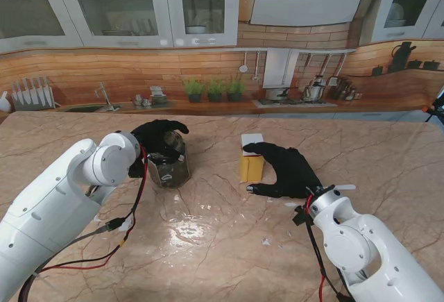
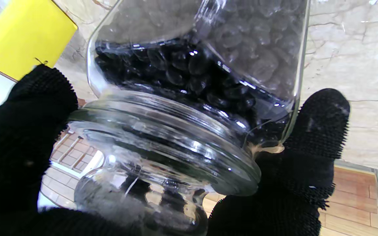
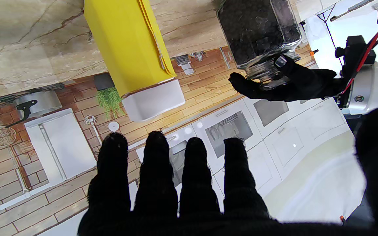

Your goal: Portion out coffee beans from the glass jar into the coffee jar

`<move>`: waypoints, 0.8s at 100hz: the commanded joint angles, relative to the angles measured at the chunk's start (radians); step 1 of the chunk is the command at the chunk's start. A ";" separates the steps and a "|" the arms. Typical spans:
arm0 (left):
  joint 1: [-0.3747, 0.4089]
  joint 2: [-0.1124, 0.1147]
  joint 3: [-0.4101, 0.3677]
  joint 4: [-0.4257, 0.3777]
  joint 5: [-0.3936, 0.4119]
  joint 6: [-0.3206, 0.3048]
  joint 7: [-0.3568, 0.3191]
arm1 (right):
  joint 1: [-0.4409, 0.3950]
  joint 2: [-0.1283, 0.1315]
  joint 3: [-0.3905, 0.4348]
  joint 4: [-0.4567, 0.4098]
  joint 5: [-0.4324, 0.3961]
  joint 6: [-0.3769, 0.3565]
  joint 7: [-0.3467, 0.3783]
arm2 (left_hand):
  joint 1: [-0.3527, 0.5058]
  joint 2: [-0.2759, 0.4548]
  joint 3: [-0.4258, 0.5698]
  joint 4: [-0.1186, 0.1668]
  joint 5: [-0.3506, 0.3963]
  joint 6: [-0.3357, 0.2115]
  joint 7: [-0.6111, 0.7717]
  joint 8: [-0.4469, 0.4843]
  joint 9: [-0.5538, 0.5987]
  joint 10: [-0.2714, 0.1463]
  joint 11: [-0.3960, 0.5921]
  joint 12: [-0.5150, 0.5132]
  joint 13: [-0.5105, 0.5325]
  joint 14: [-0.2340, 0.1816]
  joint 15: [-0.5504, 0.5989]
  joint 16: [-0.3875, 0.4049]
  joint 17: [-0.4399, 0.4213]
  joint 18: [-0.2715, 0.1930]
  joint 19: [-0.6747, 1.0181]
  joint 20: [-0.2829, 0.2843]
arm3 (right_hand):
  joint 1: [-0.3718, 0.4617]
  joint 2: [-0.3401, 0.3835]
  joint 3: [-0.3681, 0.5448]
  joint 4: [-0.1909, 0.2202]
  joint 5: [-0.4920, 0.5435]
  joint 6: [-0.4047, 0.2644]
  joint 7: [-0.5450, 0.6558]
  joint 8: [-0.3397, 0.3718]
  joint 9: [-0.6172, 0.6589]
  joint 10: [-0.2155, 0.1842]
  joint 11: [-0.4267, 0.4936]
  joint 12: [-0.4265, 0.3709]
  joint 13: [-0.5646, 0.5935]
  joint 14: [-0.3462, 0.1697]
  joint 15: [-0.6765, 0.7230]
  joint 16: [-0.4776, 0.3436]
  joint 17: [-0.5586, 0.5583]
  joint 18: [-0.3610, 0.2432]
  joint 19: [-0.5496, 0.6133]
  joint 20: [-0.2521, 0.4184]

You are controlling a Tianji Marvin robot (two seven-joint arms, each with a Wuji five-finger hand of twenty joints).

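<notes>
The left hand (image 1: 158, 137) is grasping the lidded glass jar (image 1: 168, 167) mid-counter (image 1: 222, 246); the right hand (image 1: 288, 171), fingers spread and holding nothing, is hovering beside the yellow coffee jar (image 1: 251, 163).

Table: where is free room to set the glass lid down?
Bare marble lies nearer to me, between the two arms. Also bare: the strip between the glass jar under the left robot hand and the yellow coffee jar beside the right robot hand.

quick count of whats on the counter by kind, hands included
glass jar of coffee beans: 1
yellow coffee jar with white lid: 1
black-gloved hands, left hand and right hand: 2
total: 4
</notes>
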 commanded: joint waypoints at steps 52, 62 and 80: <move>0.152 -0.016 0.122 0.069 -0.022 -0.021 -0.092 | 0.003 -0.005 -0.012 -0.004 0.007 -0.006 -0.006 | 0.012 0.026 -0.001 0.036 0.121 0.061 0.009 -0.013 0.082 -0.031 0.011 -0.006 0.118 -0.301 0.166 -0.004 -0.016 -0.238 0.030 0.009 | 0.030 -0.017 0.012 0.009 -0.002 0.012 0.001 -0.005 -0.014 -0.013 0.012 0.004 0.001 -0.032 0.009 0.001 -0.001 -0.011 -0.009 -0.005; 0.122 -0.019 0.162 0.097 -0.032 -0.024 -0.089 | 0.003 -0.006 -0.012 -0.004 0.007 -0.004 -0.006 | 0.011 0.025 -0.001 0.037 0.123 0.061 0.011 -0.012 0.086 -0.033 0.013 -0.005 0.121 -0.304 0.168 -0.004 -0.018 -0.232 0.031 0.012 | 0.029 -0.016 0.012 0.009 -0.002 0.012 0.002 -0.005 -0.014 -0.013 0.012 0.004 0.001 -0.031 0.010 0.001 0.000 -0.011 -0.009 -0.005; 0.084 -0.019 0.212 0.123 -0.064 -0.029 -0.113 | 0.002 -0.006 -0.013 -0.005 0.009 -0.001 -0.004 | 0.009 0.031 0.000 0.038 0.118 0.057 0.012 -0.013 0.083 -0.039 0.012 -0.005 0.115 -0.305 0.164 -0.006 -0.023 -0.233 0.029 0.015 | 0.028 -0.016 0.012 0.009 -0.001 0.014 0.001 -0.005 -0.014 -0.013 0.012 0.004 0.001 -0.033 0.009 0.001 0.000 -0.010 -0.008 -0.004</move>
